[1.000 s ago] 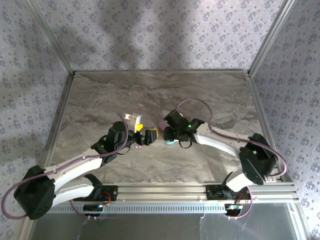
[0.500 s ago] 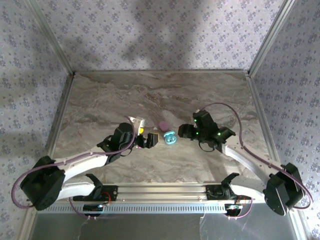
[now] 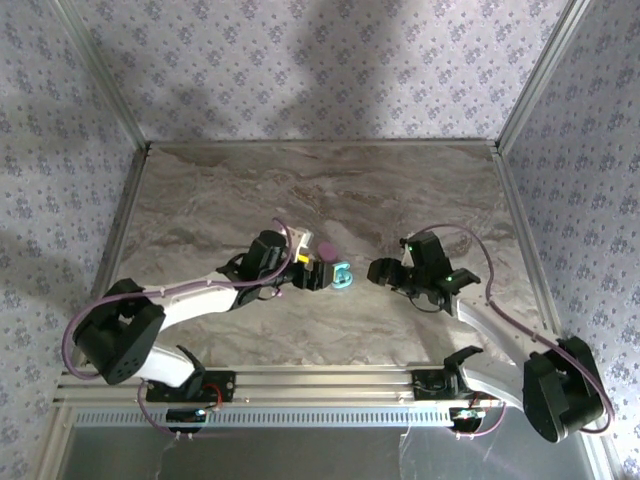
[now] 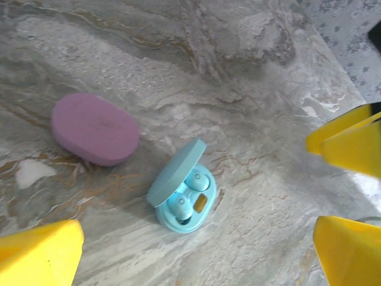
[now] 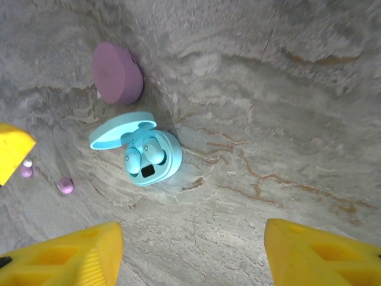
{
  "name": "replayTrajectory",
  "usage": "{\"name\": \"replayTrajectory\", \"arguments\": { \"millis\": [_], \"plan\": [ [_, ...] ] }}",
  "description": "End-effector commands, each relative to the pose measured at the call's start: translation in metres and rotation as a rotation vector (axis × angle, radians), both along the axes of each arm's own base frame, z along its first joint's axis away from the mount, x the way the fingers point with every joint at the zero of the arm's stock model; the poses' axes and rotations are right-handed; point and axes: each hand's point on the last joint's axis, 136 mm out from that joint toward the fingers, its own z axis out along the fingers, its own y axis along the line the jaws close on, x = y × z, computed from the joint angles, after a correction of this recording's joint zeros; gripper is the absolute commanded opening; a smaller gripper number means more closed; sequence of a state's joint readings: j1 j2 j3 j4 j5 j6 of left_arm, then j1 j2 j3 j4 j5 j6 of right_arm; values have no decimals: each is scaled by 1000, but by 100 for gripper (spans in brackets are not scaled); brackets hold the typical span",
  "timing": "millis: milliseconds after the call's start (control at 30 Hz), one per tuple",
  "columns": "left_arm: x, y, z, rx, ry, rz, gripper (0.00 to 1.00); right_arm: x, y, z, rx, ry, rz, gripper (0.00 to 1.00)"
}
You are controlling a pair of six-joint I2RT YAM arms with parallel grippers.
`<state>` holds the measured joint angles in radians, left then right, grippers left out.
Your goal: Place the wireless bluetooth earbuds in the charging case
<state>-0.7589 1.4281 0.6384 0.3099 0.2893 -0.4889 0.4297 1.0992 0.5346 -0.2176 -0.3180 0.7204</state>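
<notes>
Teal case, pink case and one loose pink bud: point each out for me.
teal case (image 5: 171, 156), right wrist view, outer wall of its base.
pink case (image 5: 117, 72), right wrist view, middle of its top.
pink bud (image 5: 65, 185), right wrist view, its rounded body.

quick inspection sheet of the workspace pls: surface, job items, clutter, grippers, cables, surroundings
surface: marbled tabletop, no spills seen
teal case: lid open, two teal earbuds seated inside
pink case: shut, lying near the teal case, apart from it
pink earbuds: two loose on the tabletop, outside both cases
clutter: nothing seen
left gripper: open, holding nothing, close beside the teal case
right gripper: open, empty, off to the side of the cases
cables: a purple cable loops along each arm, off the job's things
surroundings: patterned walls, metal frame rail
</notes>
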Motion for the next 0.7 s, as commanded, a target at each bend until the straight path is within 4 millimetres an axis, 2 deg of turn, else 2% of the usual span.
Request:
{"name": "replayTrajectory", "arguments": {
  "millis": [0,100,167,233,400,533,667],
  "plan": [
    [1,-13,10,-49,45,-58,95,-1,14,-9,69,27,42,59],
    [3,-17,9,-67,78,-76,85,-2,22,-19,81,44,63,49],
    [7,-18,8,-68,96,-81,75,-2,27,-25,90,52,74,42],
    [13,-19,8,-60,107,-76,64,-1,34,-29,98,58,89,32],
    [26,-11,8,9,129,-45,47,-3,51,-40,107,72,121,13],
    [33,-10,9,51,155,-48,31,-10,61,-47,80,67,133,6],
    [38,-12,2,93,191,-47,24,-14,61,-51,63,63,109,0]
  ]
}}
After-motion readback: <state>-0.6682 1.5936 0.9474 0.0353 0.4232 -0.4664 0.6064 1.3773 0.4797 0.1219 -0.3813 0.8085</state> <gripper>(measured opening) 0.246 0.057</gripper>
